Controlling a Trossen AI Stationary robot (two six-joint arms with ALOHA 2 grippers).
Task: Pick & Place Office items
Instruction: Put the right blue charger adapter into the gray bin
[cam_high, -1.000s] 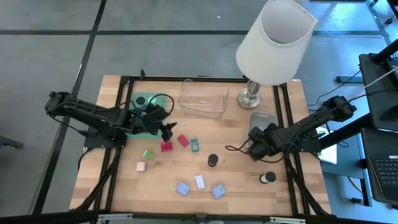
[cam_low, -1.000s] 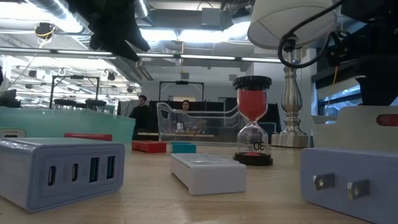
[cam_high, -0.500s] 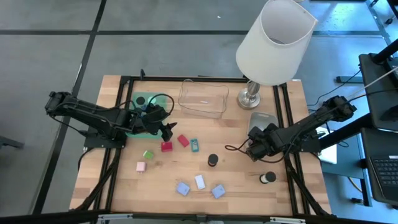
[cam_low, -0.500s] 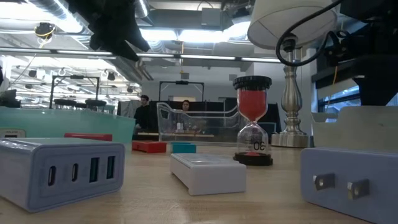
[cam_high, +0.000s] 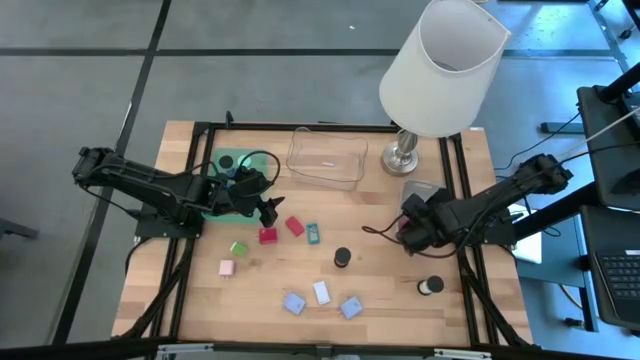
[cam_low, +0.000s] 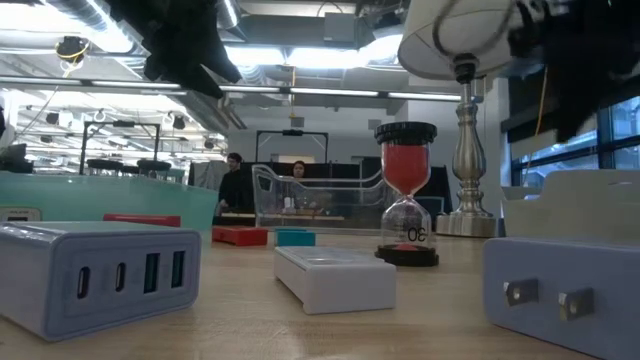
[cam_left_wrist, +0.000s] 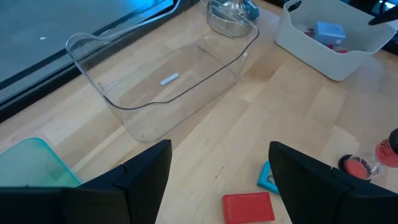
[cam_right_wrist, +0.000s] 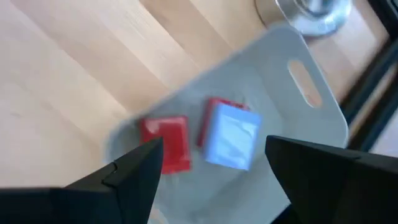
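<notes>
Desk: I see pale wood top with black frame rails, centre of high view. White lamp at upper right, shade overhanging desk's far edge; its chrome base on desk just below shade. Clear tray at upper centre, just left of lamp base, only small label inside. Green tray at desk's upper left. Grey tray right of centre, partly covered. Low view: people standing far back in room, ceiling lights overhead.
</notes>
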